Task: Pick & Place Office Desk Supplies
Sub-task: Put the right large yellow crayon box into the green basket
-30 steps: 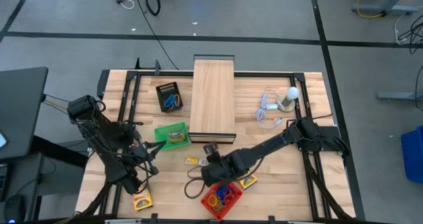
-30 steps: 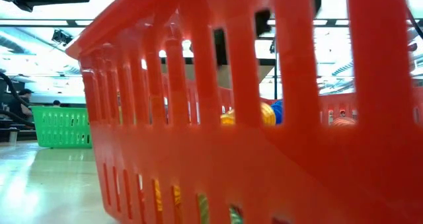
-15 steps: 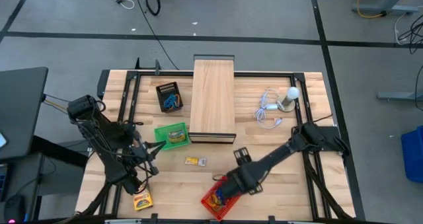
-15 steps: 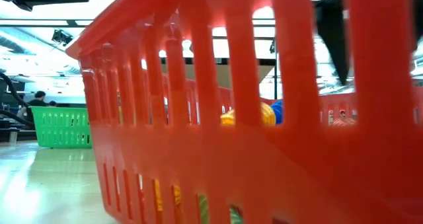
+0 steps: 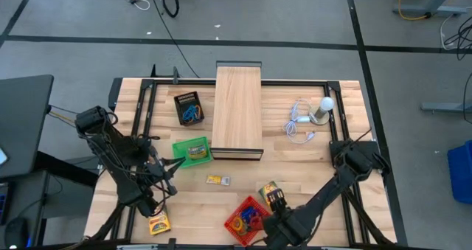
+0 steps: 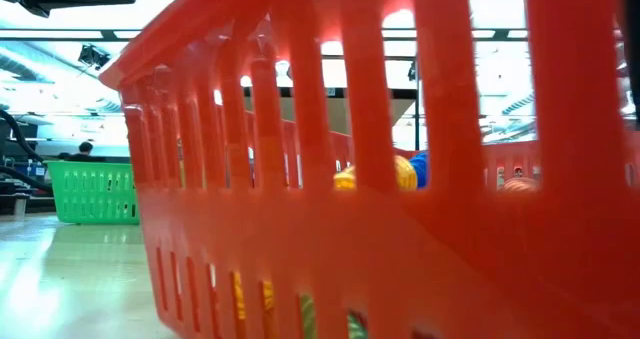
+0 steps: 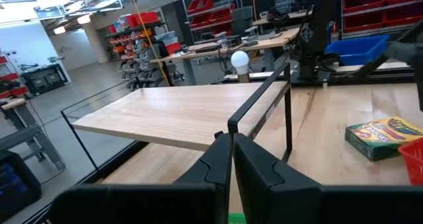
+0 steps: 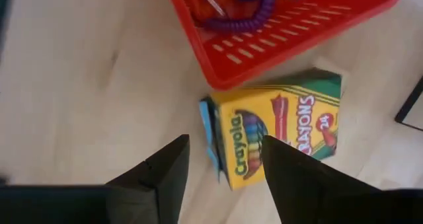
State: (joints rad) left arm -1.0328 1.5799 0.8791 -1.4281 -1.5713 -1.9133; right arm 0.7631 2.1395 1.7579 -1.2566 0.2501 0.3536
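Note:
A yellow-and-green crayon box (image 5: 268, 191) lies flat on the table just right of the red basket (image 5: 237, 231), which holds coloured loops (image 8: 246, 22). My right gripper (image 8: 225, 142) hovers open above that box (image 8: 281, 135), pointing steeply down, with a finger on either side of the box's blue end. My left gripper (image 7: 232, 159) is shut and level at the left corner of the green basket (image 5: 192, 150), which holds another crayon box. A small yellow piece (image 5: 217, 180) lies mid-table, and a third crayon box (image 5: 158, 223) lies near the front left. My left gripper's shut fingertips (image 5: 179, 161) stand at the green basket's left corner. I cannot tell whether they touch it, because the wrist view shows only a sliver of green under the fingers.
A long pale wooden box (image 5: 238, 110) stands at the middle back. A black box (image 5: 189, 106) with blue loops is to its left. A white bulb with a coiled cable (image 5: 313, 116) sits at the back right. A black frame (image 5: 328, 84) borders the table. The low view is filled by the red basket's wall (image 6: 400, 229).
My right gripper has swung from left of the red basket, across it, toward the table's right and near edge. It has tipped further down and now stands over the crayon box. The left arm has kept still.

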